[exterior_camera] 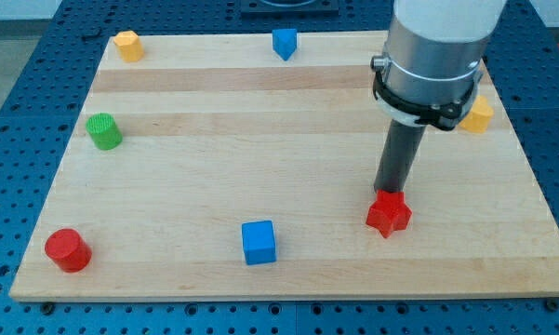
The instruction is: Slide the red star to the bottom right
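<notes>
Contact: my tip (388, 192) stood touching the upper-left edge of the red star-shaped block (389, 214), the wooden tabletop's (260, 140) bottom-right corner beyond; no pincer fitted.

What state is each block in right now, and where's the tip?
my tip: down at the red star's upper edge, apparently touching.
red star: flat, right of centre near the bottom, not yet in the corner.
blue cube: bottom centre, untouched.
red cylinder: upright, bottom left.
green cylinder: upright, left edge.
orange block: top left.
blue block: top centre.
yellow block: right edge, partly hidden by the arm.
</notes>
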You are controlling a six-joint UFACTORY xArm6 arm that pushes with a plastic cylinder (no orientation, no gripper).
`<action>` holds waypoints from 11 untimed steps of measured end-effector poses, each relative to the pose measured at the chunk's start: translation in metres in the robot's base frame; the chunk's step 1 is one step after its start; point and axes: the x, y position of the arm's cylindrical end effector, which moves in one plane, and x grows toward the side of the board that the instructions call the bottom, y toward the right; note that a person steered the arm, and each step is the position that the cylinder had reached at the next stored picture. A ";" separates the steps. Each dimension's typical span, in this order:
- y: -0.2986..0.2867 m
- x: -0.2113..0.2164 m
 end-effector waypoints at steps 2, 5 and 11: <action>-0.034 -0.023; -0.057 0.023; 0.007 0.045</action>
